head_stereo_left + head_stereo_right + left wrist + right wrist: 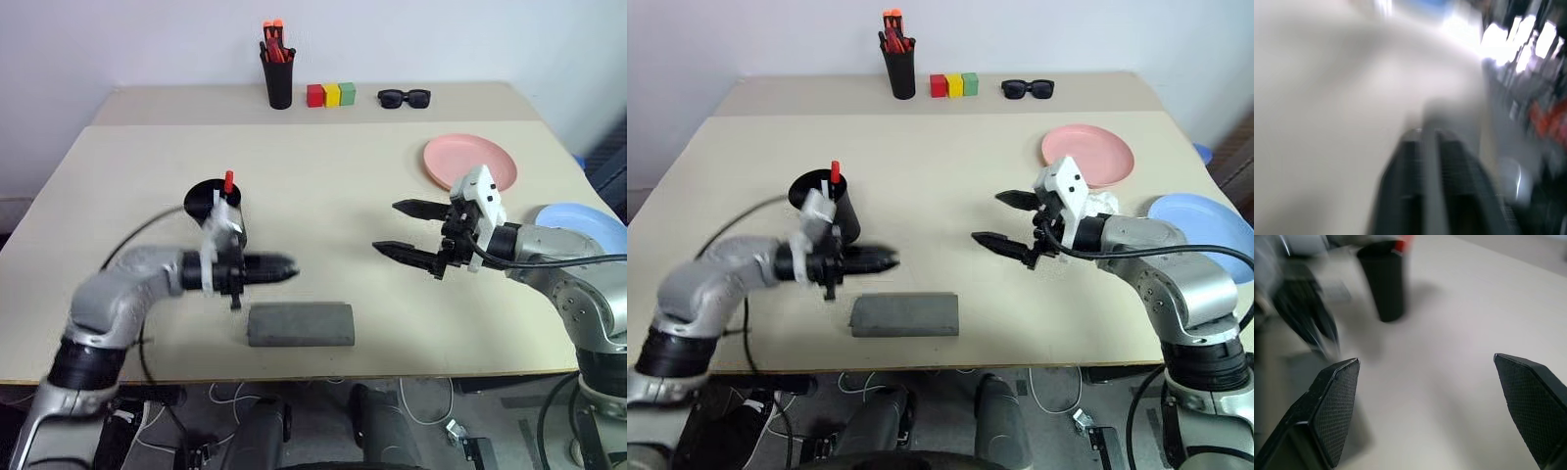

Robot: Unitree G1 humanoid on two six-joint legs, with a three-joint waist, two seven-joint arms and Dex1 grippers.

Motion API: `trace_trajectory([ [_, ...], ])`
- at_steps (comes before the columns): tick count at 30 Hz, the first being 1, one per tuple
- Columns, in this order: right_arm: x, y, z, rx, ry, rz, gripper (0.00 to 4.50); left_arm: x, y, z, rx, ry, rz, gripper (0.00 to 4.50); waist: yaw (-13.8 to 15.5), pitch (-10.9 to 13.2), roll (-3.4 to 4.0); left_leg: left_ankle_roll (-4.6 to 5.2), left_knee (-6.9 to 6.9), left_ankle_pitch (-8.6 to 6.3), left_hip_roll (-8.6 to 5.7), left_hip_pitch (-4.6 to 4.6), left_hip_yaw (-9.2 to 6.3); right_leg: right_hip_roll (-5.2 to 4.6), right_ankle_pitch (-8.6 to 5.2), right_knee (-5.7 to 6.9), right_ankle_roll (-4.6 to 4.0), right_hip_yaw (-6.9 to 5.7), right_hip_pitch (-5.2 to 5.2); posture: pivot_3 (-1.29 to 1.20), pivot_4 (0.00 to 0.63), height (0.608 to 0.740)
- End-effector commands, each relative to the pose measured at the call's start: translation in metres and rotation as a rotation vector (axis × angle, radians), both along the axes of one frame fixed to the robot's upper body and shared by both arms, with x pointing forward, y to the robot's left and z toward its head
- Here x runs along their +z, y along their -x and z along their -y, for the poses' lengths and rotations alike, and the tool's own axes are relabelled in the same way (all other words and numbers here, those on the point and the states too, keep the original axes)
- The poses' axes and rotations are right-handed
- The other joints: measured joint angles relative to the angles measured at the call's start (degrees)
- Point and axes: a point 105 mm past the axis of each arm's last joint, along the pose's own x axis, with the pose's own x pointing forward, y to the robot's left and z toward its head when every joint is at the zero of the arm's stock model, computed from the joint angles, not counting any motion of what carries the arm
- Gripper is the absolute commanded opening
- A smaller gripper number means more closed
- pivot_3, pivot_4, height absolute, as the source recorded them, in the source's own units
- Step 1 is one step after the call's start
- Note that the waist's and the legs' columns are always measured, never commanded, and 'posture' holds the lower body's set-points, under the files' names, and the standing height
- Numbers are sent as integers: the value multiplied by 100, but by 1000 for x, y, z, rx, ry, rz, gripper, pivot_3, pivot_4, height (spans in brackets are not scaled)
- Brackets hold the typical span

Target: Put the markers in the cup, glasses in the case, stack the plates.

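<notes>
Left eye view gives us the cup point(210, 201) standing on the desk point(323, 196), with a red-capped marker point(228, 182) upright inside it, the cap rising above the rim. Just in front of the cup hangs our left tool point(284, 267), pointing across toward the right arm; its fingers lie close together with nothing between them, and we cannot tell whether a small gap remains. It sits above the desk, near the cup but not touching it.

Below that tool lies the grey case point(300, 324), closed, along the near edge of the desk.

Our right tool point(400, 228) hovers over the bare middle of the desk with its fingers spread wide and empty, aimed toward the left tool, well apart from the cup. In the right wrist view the cup point(1382, 284) stands beyond its two fingertips point(1339, 396).

Behind the right arm rests the pink plate point(470, 162), and the blue plate point(586, 228) lies beside it at the right edge, the two not stacked.

At the far side stand a pen holder point(278, 73), three coloured blocks point(331, 94) and sunglasses point(404, 97).
</notes>
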Motion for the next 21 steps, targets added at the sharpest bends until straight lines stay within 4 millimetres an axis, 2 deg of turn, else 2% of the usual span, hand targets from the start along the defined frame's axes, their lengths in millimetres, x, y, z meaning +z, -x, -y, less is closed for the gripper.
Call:
trace_trajectory([
  [1,0,-17,39,-156,100,36,4500,35,9,-3,-83,140,14,2311,-17,-2,6,0,-2,0,-1,1,3,-2,0,-1,1,1,-1,0,150,740],
  [2,0,-20,48,-189,115,35,4500,38,10,-3,-99,156,5,2821,-24,-3,7,3,-4,-2,-2,3,4,-3,0,-1,2,1,0,0,150,740],
  [3,-3,-28,73,-294,192,43,4500,43,12,-1,-116,163,31,3315,-34,-3,7,7,-5,-4,-3,4,5,-4,1,-1,2,2,0,0,150,740],
  [5,-3,-36,115,-466,232,13,4500,48,18,2,-154,177,28,4247,-26,-2,8,9,-8,-5,-3,2,8,-3,1,-1,1,3,-5,0,150,740],
  [6,-2,-36,132,-526,252,10,4500,49,20,4,-165,177,38,4444,-24,-2,8,9,-8,-5,-2,1,8,-3,1,-1,0,3,-5,0,150,740],
  [8,-6,-33,161,-644,303,-19,4500,52,19,5,-159,185,52,4444,-6,-2,8,9,-8,-5,-3,1,9,-3,-1,-2,-2,4,-5,0,150,740],
  [10,-11,-30,177,-712,329,-37,4500,52,17,5,-141,181,70,4444,-12,-2,8,9,-7,-5,-2,3,8,-3,-6,-2,-12,4,-3,0,150,740],
  [12,-26,-26,204,-836,374,-85,4500,51,15,5,-136,137,156,4444,-26,-2,7,9,-7,-5,-1,4,9,-3,-7,-2,-13,5,-1,0,150,740],
  [19,-69,-16,243,-1041,402,-235,4500,53,9,12,-127,115,232,4444,-27,-4,12,8,-5,-4,-2,5,17,-2,-9,-3,-18,12,0,0,150,740],
  [21,-80,-13,253,-1111,346,-293,3951,54,9,12,-124,116,235,4500,-27,-4,12,8,-5,-4,-2,5,17,-2,-9,-3,-17,12,0,0,150,740],
])
